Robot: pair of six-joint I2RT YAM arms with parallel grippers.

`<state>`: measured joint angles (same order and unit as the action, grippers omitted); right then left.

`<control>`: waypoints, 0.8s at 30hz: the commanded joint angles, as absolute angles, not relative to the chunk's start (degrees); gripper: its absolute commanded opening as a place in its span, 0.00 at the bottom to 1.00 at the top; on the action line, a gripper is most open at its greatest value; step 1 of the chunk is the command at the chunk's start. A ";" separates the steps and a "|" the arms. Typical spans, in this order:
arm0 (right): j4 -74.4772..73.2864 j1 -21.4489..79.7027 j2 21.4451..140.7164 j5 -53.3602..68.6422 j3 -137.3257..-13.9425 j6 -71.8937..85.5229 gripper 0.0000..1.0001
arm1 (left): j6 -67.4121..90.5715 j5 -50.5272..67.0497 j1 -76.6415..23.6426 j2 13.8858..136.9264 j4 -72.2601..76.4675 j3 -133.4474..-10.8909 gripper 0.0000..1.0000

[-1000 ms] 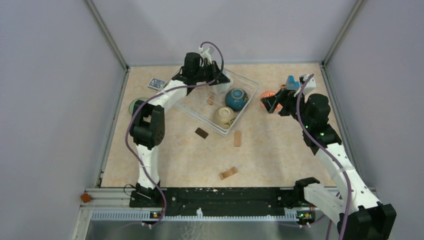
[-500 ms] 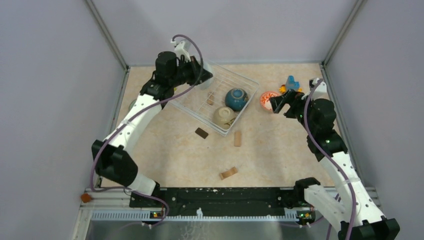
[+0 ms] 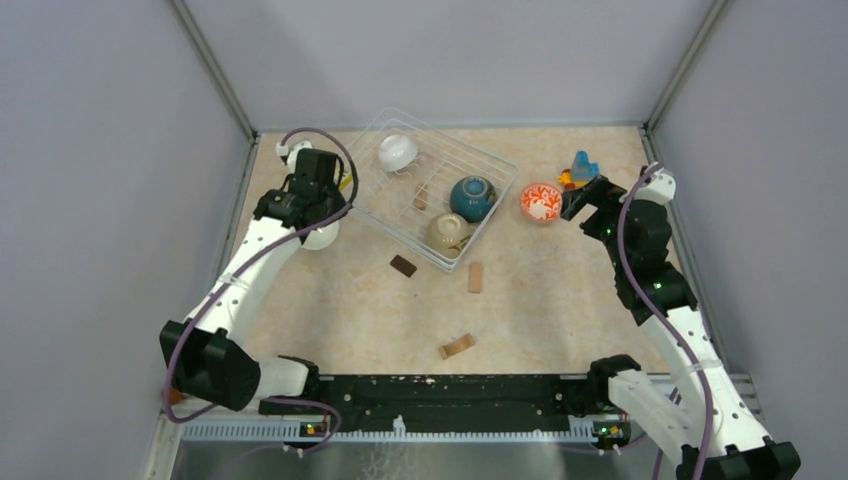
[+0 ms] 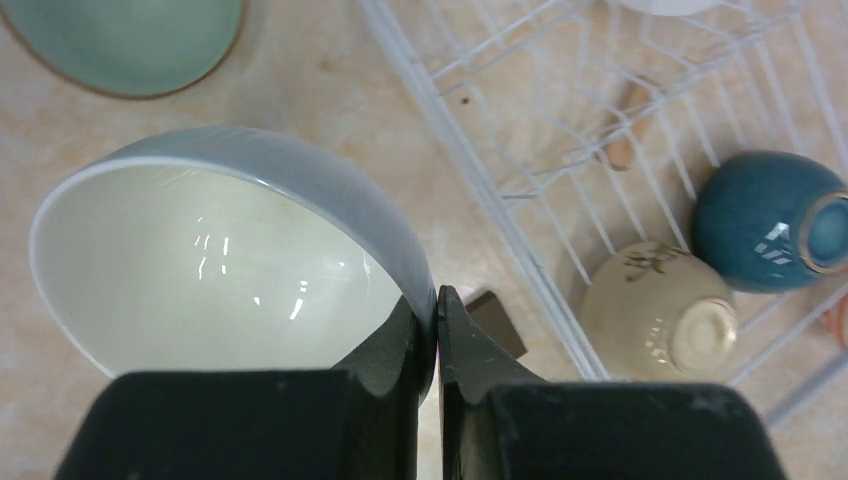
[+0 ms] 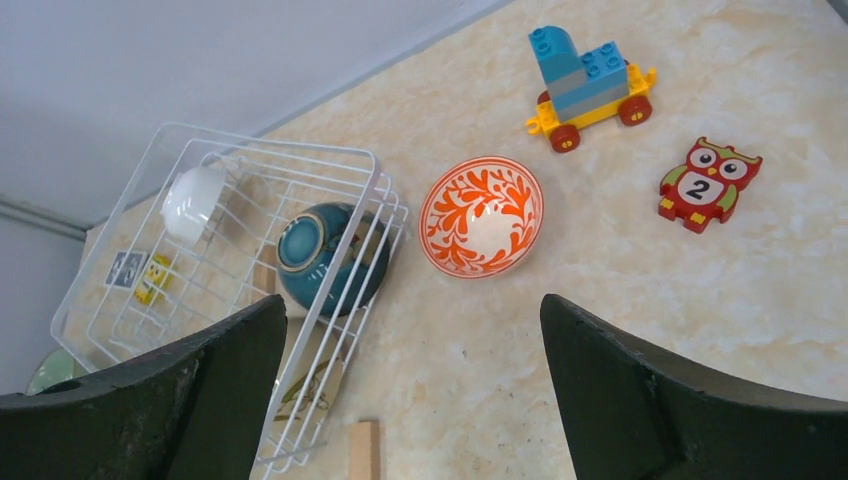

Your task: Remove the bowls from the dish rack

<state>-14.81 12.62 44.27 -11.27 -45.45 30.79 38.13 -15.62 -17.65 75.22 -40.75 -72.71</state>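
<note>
My left gripper [image 3: 318,218] is shut on the rim of a white bowl [image 3: 322,236], just left of the dish rack [image 3: 497,158]. In the left wrist view my fingers [image 4: 405,350] pinch that bowl's [image 4: 200,270] wall, beside the pale green bowl [image 4: 130,40] on the table. The rack [image 4: 520,190] holds a white bowl [image 3: 397,152], a dark teal bowl [image 3: 472,197] and a beige bowl [image 3: 448,232]. The orange-patterned bowl [image 3: 540,201] stands on the table right of the rack. My right gripper [image 3: 580,200] is open and empty beside it, which the right wrist view [image 5: 412,300] confirms.
A toy train [image 5: 590,85] and an owl tile [image 5: 705,183] lie at the far right. Wooden blocks [image 3: 475,277] [image 3: 456,346] and a dark brown block [image 3: 403,265] lie in front of the rack. A small card [image 5: 128,268] lies left of the rack.
My left arm has swung left out of the rack carrying the white bowl. My right gripper has drawn back to the right.
</note>
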 commanded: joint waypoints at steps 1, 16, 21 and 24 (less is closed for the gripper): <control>-14.69 13.01 43.23 -15.21 -45.82 32.88 0.96 | 42.11 -19.16 -13.73 76.74 -45.14 -70.32 0.00; -13.58 13.01 41.66 -13.43 -43.83 31.31 0.96 | 46.48 -16.00 -6.06 93.29 -48.31 -68.44 0.00; -12.57 12.96 41.90 -12.99 -43.27 30.96 0.96 | 46.66 -16.37 -4.13 92.93 -46.27 -66.37 0.05; -12.14 13.02 42.22 -12.53 -43.16 30.90 0.96 | 46.69 -17.33 -3.34 92.98 -46.03 -66.19 0.08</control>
